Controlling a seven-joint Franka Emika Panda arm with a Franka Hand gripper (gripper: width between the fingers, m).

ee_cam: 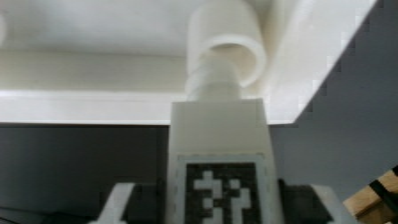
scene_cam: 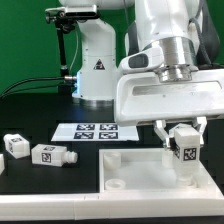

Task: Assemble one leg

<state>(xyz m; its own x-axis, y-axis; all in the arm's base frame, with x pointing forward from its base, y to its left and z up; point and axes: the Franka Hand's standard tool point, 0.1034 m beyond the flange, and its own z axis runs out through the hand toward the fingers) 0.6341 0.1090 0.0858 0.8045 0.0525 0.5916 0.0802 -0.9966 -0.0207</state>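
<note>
My gripper [scene_cam: 184, 143] is shut on a white leg [scene_cam: 185, 151] with a black-and-white tag and holds it upright over the near right corner of the large white panel [scene_cam: 135, 178]. In the wrist view the leg [ee_cam: 221, 140] runs from between my fingers [ee_cam: 128, 205] down to a round corner socket [ee_cam: 233, 55] of the panel [ee_cam: 107, 60]; its tip sits at the socket's rim. Three more legs lie on the black table at the exterior view's left, one [scene_cam: 15, 144] only partly in view.
The marker board [scene_cam: 93, 131] lies flat behind the panel. The robot's white base [scene_cam: 97, 70] stands at the back. A green wall closes the back.
</note>
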